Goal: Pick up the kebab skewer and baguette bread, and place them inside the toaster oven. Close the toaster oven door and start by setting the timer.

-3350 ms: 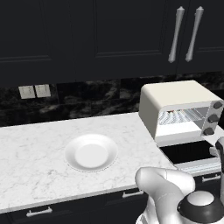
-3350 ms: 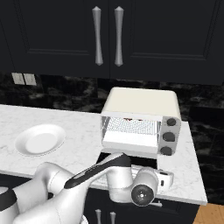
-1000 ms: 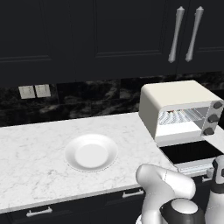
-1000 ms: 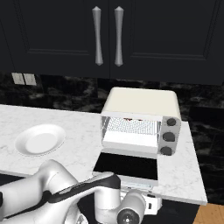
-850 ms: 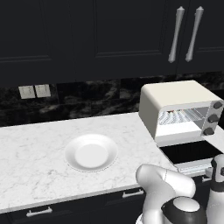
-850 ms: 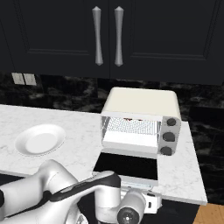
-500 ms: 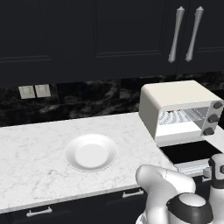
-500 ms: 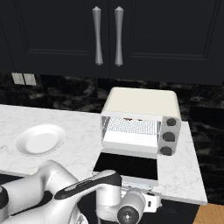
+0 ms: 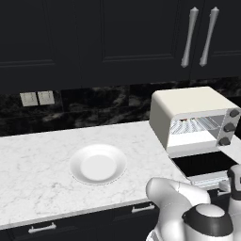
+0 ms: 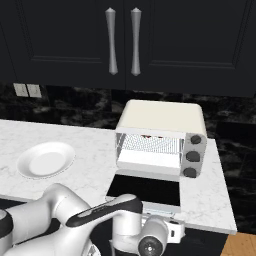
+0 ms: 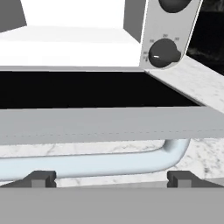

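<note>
You have the gripper spread wide just under the bar handle of the toaster oven door, which lies folded flat so the toaster oven stays open, something reddish showing on its rack.

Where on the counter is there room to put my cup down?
Bare counter lies left of the white plate, and between the plate and the toaster oven. It is crowded in front of the oven, where the toaster oven door lies open.
</note>
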Robot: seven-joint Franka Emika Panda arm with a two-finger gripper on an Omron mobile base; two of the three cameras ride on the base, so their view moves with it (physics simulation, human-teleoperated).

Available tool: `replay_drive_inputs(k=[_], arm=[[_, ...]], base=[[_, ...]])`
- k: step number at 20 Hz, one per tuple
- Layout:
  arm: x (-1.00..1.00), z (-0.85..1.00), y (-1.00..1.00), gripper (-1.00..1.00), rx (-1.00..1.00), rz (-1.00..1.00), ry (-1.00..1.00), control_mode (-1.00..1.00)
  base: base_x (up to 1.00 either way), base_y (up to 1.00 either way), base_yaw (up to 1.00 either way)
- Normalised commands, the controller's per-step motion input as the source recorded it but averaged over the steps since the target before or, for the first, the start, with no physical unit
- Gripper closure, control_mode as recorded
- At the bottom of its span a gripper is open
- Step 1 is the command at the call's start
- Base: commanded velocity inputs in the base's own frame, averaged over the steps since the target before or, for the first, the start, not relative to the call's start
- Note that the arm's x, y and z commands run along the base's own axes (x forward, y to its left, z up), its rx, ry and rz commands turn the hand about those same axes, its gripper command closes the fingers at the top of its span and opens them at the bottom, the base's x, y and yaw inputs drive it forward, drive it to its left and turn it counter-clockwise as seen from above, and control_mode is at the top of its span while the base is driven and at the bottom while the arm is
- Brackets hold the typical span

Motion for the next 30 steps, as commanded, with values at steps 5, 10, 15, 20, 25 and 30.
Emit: replay_drive_inputs(k=[5,10,15,20,25,30], arm=[[0.00,-0.04,0.00,-1.00,0.00,0.00,0.03,-1.00],[0.00,-0.02,0.00,-1.00,0.00,0.00,0.01,-1.00],[0.11,0.00,0.08,-1.00,0.00,0.00,0.00,-1.00],[0.15,0.00,0.11,-1.00,0.00,0.00,0.00,-1.00],[0.06,0.00,0.11,-1.00,0.00,0.00,0.00,-1.00],[0.00,0.11,0.12,-1.00,0.00,0.00,0.00,-1.00]], base=[[0.00,0.00,0.00],[0.00,0.00,0.00],[0.00,0.00,0.00],[0.00,0.00,0.00],[0.00,0.00,0.00],[0.00,0.00,0.00]])
